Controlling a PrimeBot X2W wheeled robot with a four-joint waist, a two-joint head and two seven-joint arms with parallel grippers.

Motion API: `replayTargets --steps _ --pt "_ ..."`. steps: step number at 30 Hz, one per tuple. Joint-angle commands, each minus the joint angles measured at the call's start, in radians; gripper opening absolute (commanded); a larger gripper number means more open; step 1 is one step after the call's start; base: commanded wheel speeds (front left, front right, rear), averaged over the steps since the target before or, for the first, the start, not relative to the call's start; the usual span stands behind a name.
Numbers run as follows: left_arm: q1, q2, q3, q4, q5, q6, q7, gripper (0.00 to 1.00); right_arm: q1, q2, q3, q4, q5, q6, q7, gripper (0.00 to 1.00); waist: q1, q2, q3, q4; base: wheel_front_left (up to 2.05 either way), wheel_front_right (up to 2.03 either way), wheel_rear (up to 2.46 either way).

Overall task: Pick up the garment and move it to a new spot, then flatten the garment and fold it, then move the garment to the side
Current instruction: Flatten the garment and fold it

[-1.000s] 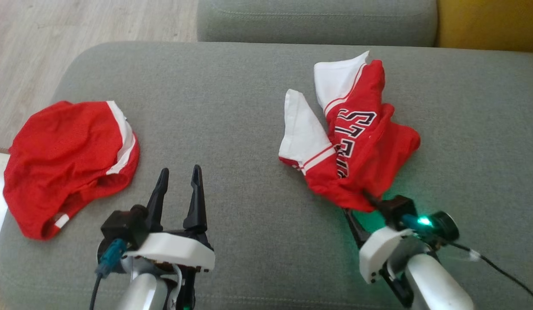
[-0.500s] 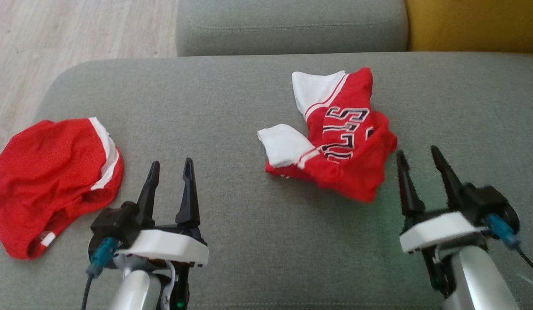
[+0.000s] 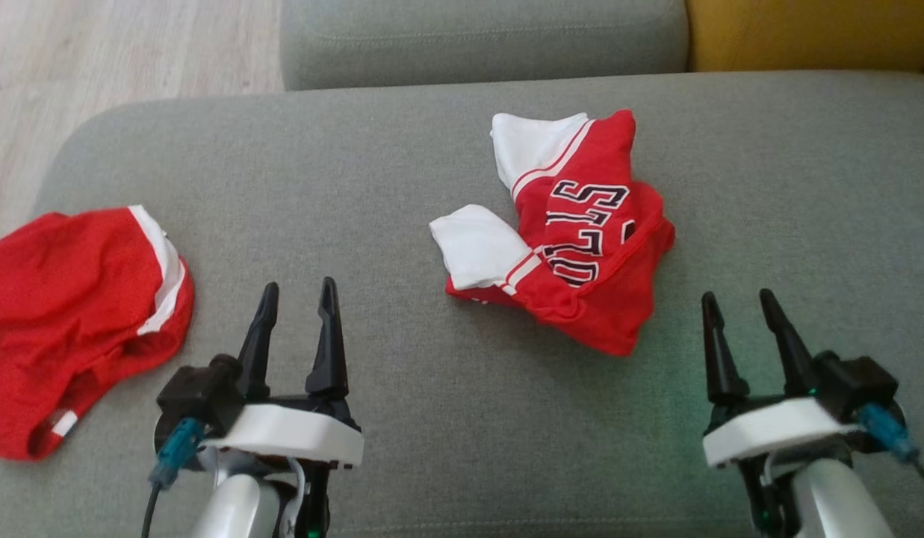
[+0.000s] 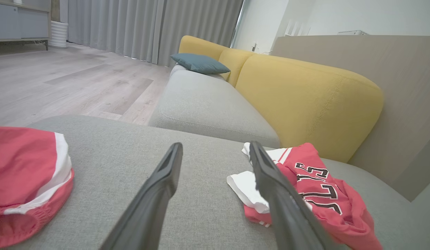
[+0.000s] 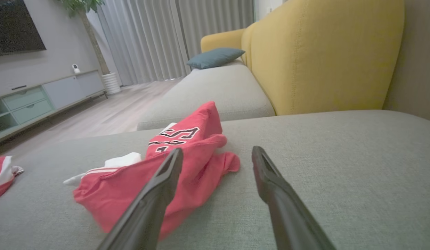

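Grey cushion [image 3: 402, 149] bears the crumpled garment [image 3: 581, 239], near the right gripper [image 3: 736, 297].

Two long black tapered fingers [image 3: 329, 351] are seen on the left gripper [image 3: 299, 288] and right gripper [image 3: 736, 296]; each is backed by a white housing [image 3: 297, 439], teal plug [image 3: 178, 446], silver forearm [image 3: 234, 509]

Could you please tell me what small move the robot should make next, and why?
Probably reach the right gripper forward and left to pinch the near red edge of the jersey. It lies crumpled on the cushion, the right gripper and the left gripper are open and empty, and the right is nearer.
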Motion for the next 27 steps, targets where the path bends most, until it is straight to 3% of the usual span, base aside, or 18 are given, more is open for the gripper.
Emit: replayTargets --steps 1,9,20,27 --pt "-0.044 0.002 0.033 -0.034 0.005 -0.006 -0.005 1.00 -0.066 -0.001 0.012 -0.022 0.008 0.004 0.005 1.00 0.0000 -0.0001 0.009 0.007 0.00 0.00 0.00" --pt "-0.071 0.002 0.009 -0.016 -0.004 -0.014 -0.005 1.00 -0.275 -0.001 -0.083 0.131 0.037 0.004 0.140 1.00 0.0000 -0.0001 0.078 0.071 0.00 0.00 0.00" --pt "-0.117 0.002 -0.028 0.001 -0.013 -0.021 -0.005 1.00 -0.601 -0.001 -0.268 0.535 0.084 0.004 0.296 1.00 0.0000 -0.0001 0.156 0.170 0.00 0.00 0.00" --pt "-0.120 0.002 -0.036 0.007 -0.019 -0.017 -0.005 1.00 -0.697 -0.001 -0.396 0.713 -0.033 0.004 0.284 1.00 0.0000 -0.0001 0.160 0.200 0.00 0.00 0.00"
